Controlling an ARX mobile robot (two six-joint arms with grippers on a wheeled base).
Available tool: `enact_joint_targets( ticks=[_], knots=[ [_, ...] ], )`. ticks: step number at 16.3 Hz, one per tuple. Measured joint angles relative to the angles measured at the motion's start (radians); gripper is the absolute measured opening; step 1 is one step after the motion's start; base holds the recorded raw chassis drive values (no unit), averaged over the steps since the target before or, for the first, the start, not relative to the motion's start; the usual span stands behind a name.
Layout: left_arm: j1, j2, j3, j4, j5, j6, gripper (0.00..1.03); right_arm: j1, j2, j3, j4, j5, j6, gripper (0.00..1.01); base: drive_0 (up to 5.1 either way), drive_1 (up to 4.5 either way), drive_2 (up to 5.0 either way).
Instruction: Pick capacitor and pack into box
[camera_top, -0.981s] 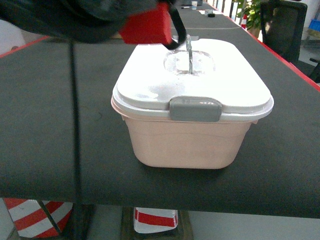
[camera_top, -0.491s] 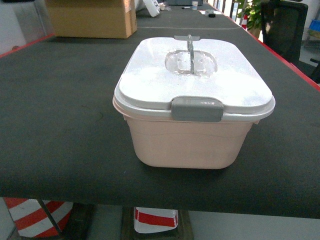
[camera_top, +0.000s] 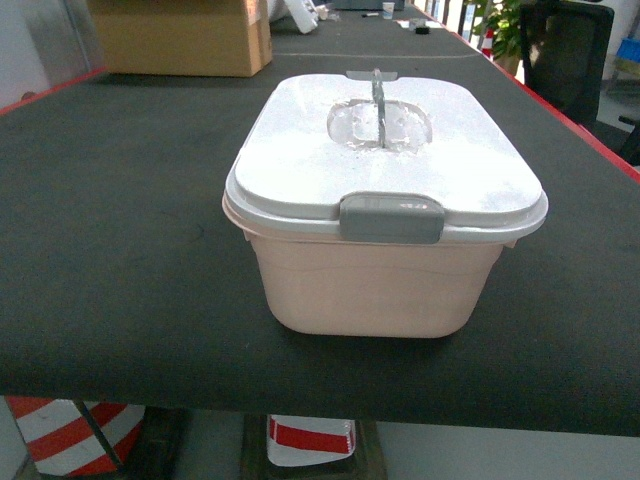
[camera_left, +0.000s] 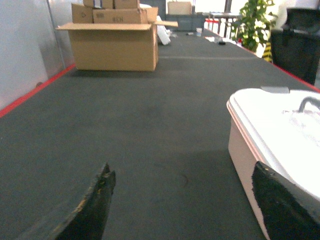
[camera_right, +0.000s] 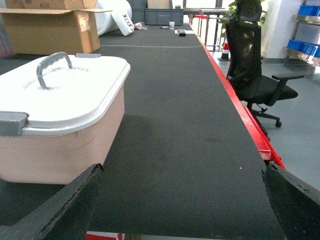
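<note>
The pale pink box (camera_top: 370, 285) stands near the front edge of the dark table, its white lid (camera_top: 385, 150) on, a grey latch (camera_top: 392, 218) at the front and a grey handle (camera_top: 378, 97) upright on top. The same box (camera_left: 250, 160) lies to the right of my left gripper (camera_left: 182, 172), which is open and holds nothing. From the right wrist, the box (camera_right: 65, 140) lies to the left of my right gripper (camera_right: 182, 167), which is open over bare mat. No capacitor shows in any view. Neither gripper appears in the head view.
A brown cardboard carton (camera_top: 180, 35) stands at the far left of the table (camera_top: 110, 220); the carton (camera_left: 112, 42) also shows ahead of the left wrist. A red strip (camera_right: 247, 117) edges the table on the right, with a black office chair (camera_right: 252, 65) beyond it.
A dark arm with a red part, which hung over the box's far left corner a second ago, has left the head view. The box has not moved.
</note>
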Motion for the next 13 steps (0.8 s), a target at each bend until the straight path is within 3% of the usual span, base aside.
enact_joint_targets(
  ticks=[2, 6, 7, 9, 13],
  knots=[
    [0.039, -0.082, -0.079, -0.020, -0.004, -0.002, 0.55, 0.000, 0.000, 0.000, 0.001, -0.001, 0.000, 0.98, 0.0, 0.00, 0.0],
    [0.031, -0.211, -0.180, -0.049, 0.006, -0.002, 0.07, 0.000, 0.000, 0.000, 0.001, 0.000, 0.000, 0.98, 0.0, 0.00, 0.0],
    [0.031, -0.235, -0.193, -0.062, 0.006, -0.004, 0.01, 0.000, 0.000, 0.000, 0.001, 0.000, 0.000, 0.98, 0.0, 0.00, 0.0],
    [0.031, -0.430, -0.271, -0.187, 0.006, -0.004, 0.02, 0.000, 0.000, 0.000, 0.001, 0.000, 0.000, 0.98, 0.0, 0.00, 0.0],
    [0.031, -0.590, -0.306, -0.282, 0.006, -0.004, 0.02, 0.000, 0.000, 0.000, 0.001, 0.000, 0.000, 0.98, 0.0, 0.00, 0.0]
  ],
)
